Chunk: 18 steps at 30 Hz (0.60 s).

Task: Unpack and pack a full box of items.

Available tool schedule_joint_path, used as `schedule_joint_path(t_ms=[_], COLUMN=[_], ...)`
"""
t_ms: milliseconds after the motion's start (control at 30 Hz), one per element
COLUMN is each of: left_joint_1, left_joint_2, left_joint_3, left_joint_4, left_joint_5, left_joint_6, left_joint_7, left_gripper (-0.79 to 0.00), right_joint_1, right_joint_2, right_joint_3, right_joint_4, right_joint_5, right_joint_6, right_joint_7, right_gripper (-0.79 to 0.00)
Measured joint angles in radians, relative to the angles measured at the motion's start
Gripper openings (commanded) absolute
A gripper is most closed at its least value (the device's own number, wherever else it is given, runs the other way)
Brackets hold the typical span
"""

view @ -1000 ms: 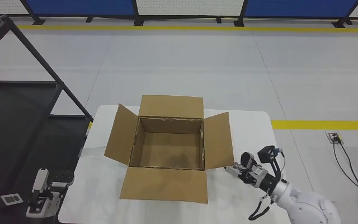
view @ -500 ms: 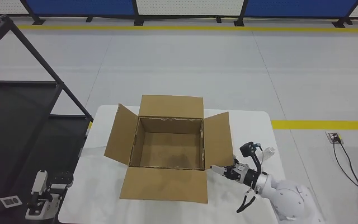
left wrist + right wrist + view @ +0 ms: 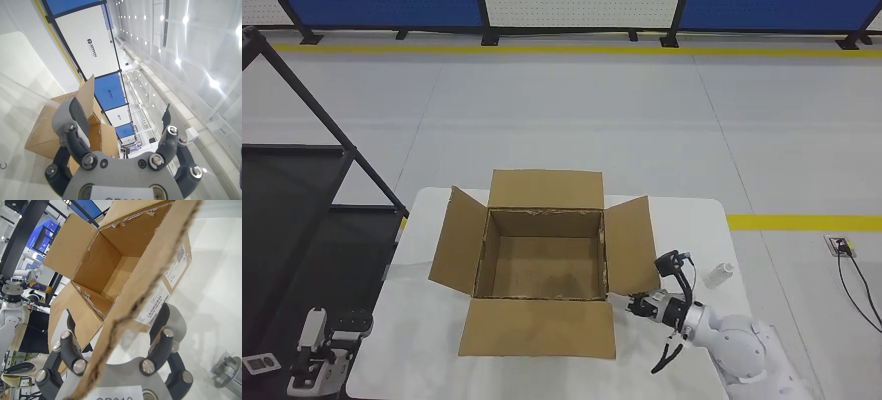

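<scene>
Four flaps (image 3: 534, 328) open, box (image 3: 542, 268) empty: unpacking looks done, packing not begun. Wide right jaws straddle right flap (image 3: 632, 247), unclamped; left jaws wide, empty.

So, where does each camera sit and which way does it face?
Top view: above the arms, facing down on the table and open box; right gripper at the box's side flap.
Left wrist view: on that wrist, facing up past the box to the ceiling; left gripper open, empty.
Right wrist view: on that wrist, facing into the box; its fingers stand either side of the flap.
Shared: all show the box.
</scene>
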State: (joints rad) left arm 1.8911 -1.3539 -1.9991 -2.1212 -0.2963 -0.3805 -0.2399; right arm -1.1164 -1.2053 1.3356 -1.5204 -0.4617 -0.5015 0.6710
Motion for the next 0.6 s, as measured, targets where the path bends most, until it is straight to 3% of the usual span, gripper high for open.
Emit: schedule_joint_path(t_ms=[600], left_joint_1=[0.006], left_joint_2=[-0.003], left_joint_3=[0.003], left_joint_4=[-0.005], left_joint_5=[0.001], left_joint_6=[-0.007], left_joint_7=[0.002], left_gripper=[0.0], right_joint_1=[0.049], right_joint_2=[0.001], right_joint_3=[-0.09], right_joint_4=[0.07], right_joint_5=[0.029], right_joint_6=[-0.07], right_joint_7=[0.007], right_gripper=[0.0])
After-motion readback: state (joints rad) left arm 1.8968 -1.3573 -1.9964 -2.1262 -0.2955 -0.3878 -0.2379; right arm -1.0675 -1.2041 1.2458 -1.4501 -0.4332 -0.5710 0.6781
